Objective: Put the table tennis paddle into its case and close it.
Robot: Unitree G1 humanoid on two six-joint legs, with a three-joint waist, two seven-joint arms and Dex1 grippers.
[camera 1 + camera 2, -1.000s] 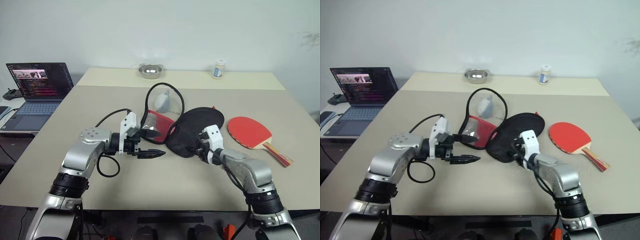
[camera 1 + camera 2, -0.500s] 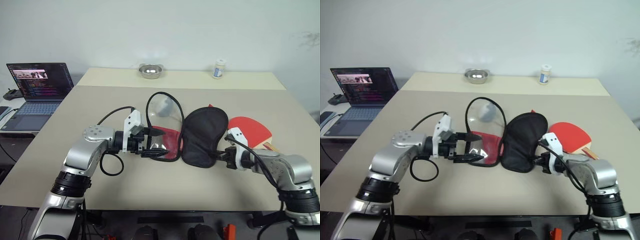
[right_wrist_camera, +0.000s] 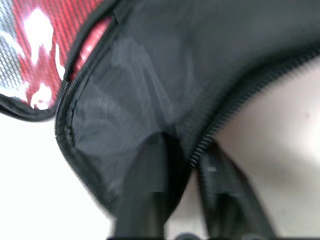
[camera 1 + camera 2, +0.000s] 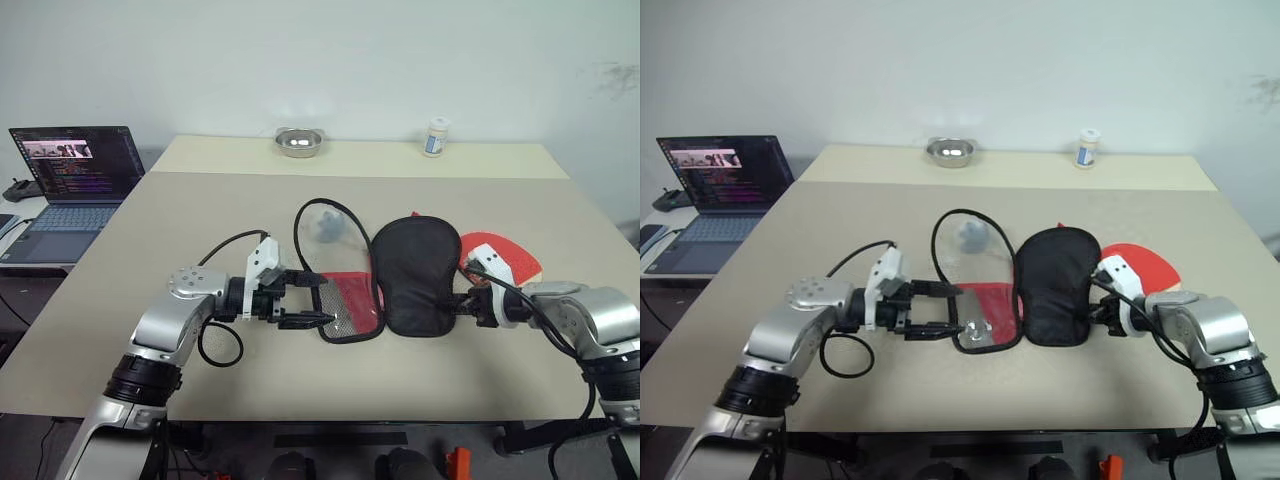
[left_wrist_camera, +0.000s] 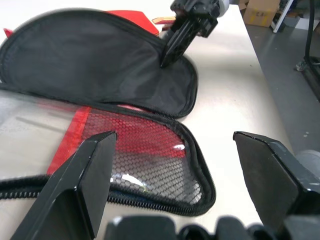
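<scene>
The case (image 4: pixel 385 282) is spread open on the table (image 4: pixel 150 230), its black half to the right and its red mesh half to the left, the two joined along the zipper rim. The left gripper (image 4: pixel 318 300) is held just left of the case's mesh half, its two fingers spread wide and nothing between them. The right gripper (image 4: pixel 462 303) is set at the right edge of the case's black half, and the zipper rim is pinched between its fingers. The table tennis paddle (image 4: pixel 497 252) is seen to the right of the case, partly hidden behind the black half and the right gripper.
</scene>
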